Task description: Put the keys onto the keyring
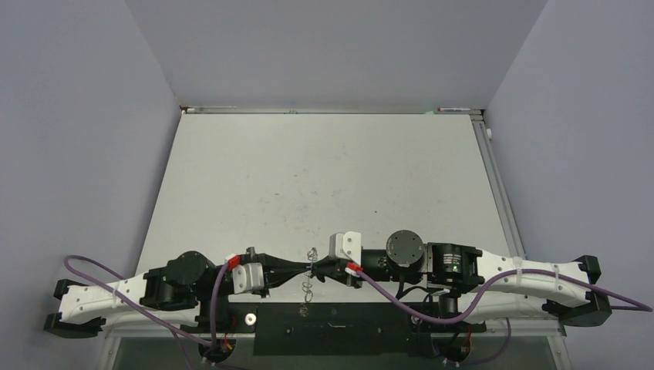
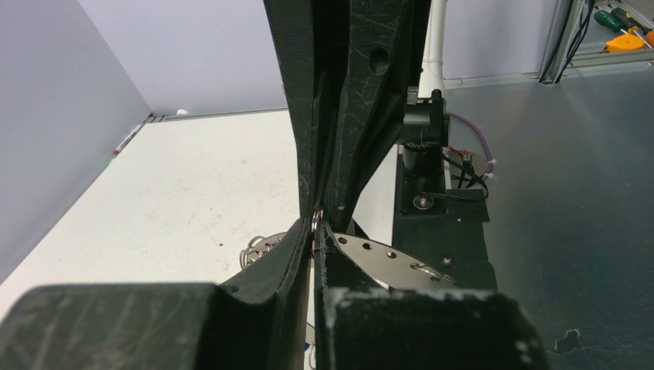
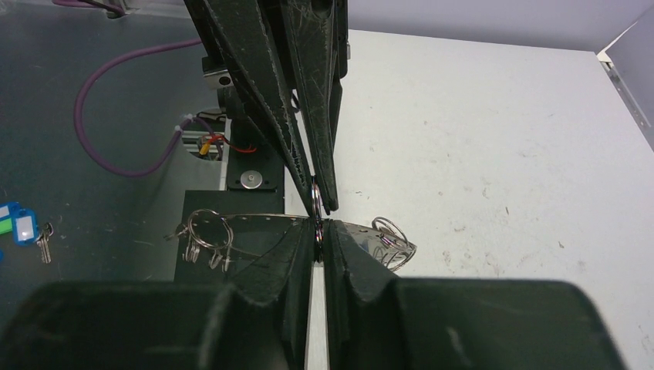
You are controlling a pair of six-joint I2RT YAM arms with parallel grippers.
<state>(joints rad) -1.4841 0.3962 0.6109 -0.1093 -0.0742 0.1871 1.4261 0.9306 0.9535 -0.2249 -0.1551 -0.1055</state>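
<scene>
Far table (image 1: 324,177) open, near edge — keyring (image 2: 385,266) blocking

Readable text: none in any of the views.
Right arm joint housing (image 1: 451,260): a small printed patch beside a green light, too fine to read.
Blue key tag (image 3: 25,227): it has a white insert window, and no writing on it can be made out.
</scene>
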